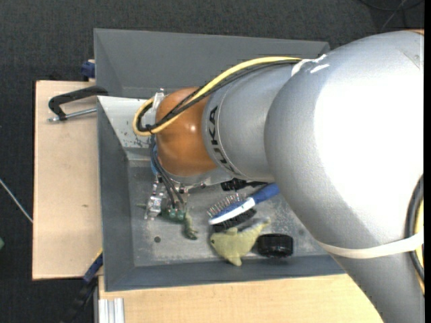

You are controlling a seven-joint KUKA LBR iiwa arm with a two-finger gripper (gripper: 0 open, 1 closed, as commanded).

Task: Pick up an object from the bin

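The grey bin [113, 200] shows a bare stretch of floor to the left of the pincer [165, 207]; the pincer hangs low beneath the orange wrist cover [180, 140], close to the floor; whether it is open or closed cannot be told, nor whether anything is gripped. Just to its right and slightly nearer the camera lies a small green thing [180, 216], thin and bent, seemingly touching the tip; this looks the likeliest thing to pick. It would probably be light and a little springy, easy to nudge aside, so a hold across its thicker upper part seems safer than one on the narrow tail. Further right lies a brush [232, 210] with white bristles and a blue handle, stiff and best taken across the handle; below it, right of the pincer, sits a soft yellow-green lump [236, 244], which should squash and hold readily; beyond that, well to the right, rests a small black thing [275, 245], its surface possibly slippery.
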